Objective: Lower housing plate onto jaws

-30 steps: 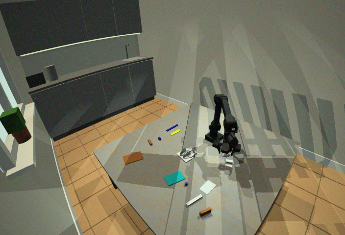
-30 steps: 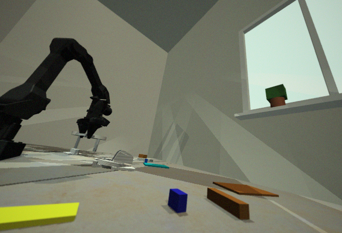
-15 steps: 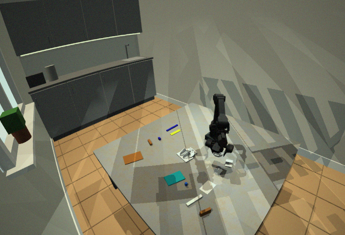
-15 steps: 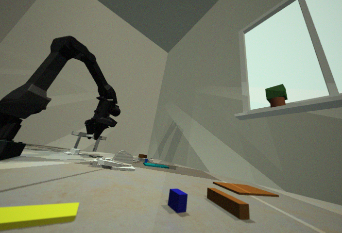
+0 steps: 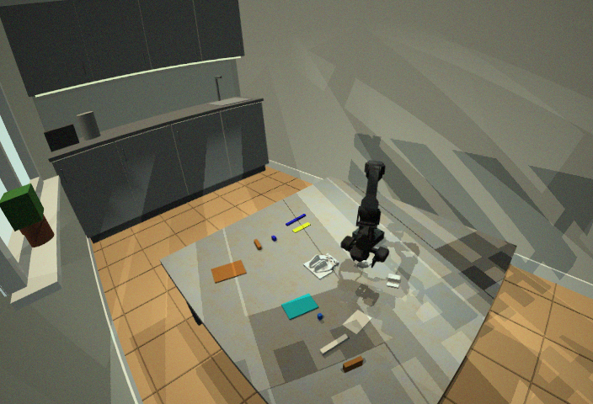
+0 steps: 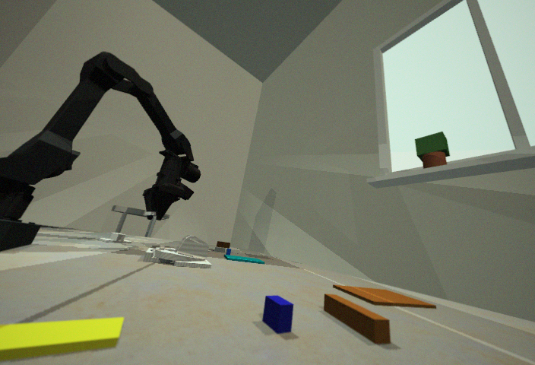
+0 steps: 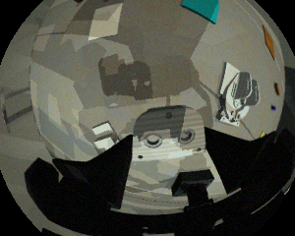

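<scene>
The hand [image 5: 364, 257] [image 6: 156, 216] [image 7: 167, 134] is clamped on the housing plate [image 5: 363, 263] [image 7: 169, 129], held above the tabletop [image 5: 264, 285] [image 6: 216, 301] [image 7: 187, 44]. From the hand, the jaw assembly [image 5: 321, 264] [image 6: 178, 256] [image 7: 240, 93] lies lower and off to one side, windowward (its long axis I cannot tell), so the carry probably goes sideways first.

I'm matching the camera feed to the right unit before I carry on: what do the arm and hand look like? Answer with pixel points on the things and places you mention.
The arm [image 5: 368, 204] [image 6: 78, 101] is matte black, with chunky angular links and rounded joint housings. The hand [image 5: 364, 261] [image 6: 155, 217] [image 7: 167, 134] is black too, with two broad, tapering fingers. I can make out no cables or markings.
</scene>
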Motion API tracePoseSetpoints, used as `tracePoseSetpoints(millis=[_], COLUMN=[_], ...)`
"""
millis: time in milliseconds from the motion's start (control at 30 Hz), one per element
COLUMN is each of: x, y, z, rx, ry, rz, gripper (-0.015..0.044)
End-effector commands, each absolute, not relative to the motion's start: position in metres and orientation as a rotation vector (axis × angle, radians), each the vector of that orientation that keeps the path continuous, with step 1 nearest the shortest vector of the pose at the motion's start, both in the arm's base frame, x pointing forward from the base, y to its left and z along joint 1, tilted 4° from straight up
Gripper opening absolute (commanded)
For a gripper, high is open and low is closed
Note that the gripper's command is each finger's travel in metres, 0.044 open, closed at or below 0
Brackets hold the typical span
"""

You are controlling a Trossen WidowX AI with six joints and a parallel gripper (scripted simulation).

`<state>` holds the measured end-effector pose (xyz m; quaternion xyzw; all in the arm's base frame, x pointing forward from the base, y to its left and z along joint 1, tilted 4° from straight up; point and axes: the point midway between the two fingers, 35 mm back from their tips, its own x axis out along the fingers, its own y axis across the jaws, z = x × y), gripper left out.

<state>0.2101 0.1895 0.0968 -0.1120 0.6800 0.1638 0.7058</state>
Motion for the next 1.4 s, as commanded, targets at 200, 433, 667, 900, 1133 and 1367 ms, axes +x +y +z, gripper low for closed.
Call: tracePoseSetpoints(millis=[200, 433, 667, 900, 1133, 1367], x=[0.227, 0.236, 0.244, 0.25, 0.254, 0.256], y=[0.161, 0.14, 0.118, 0.096, 0.073, 0.051], z=[0.094, 0.093, 0.091, 0.089, 0.088, 0.086], rx=[-0.203, -0.171, -0.137, -0.104, -0.069, -0.034], ry=[1.52, 1.526, 1.531, 1.535, 1.539, 1.542], rz=[0.32, 0.286, 0.252, 0.218, 0.184, 0.151], gripper=[0.0351, 0.0351, 0.0351, 0.0351, 0.0351, 0.0351])
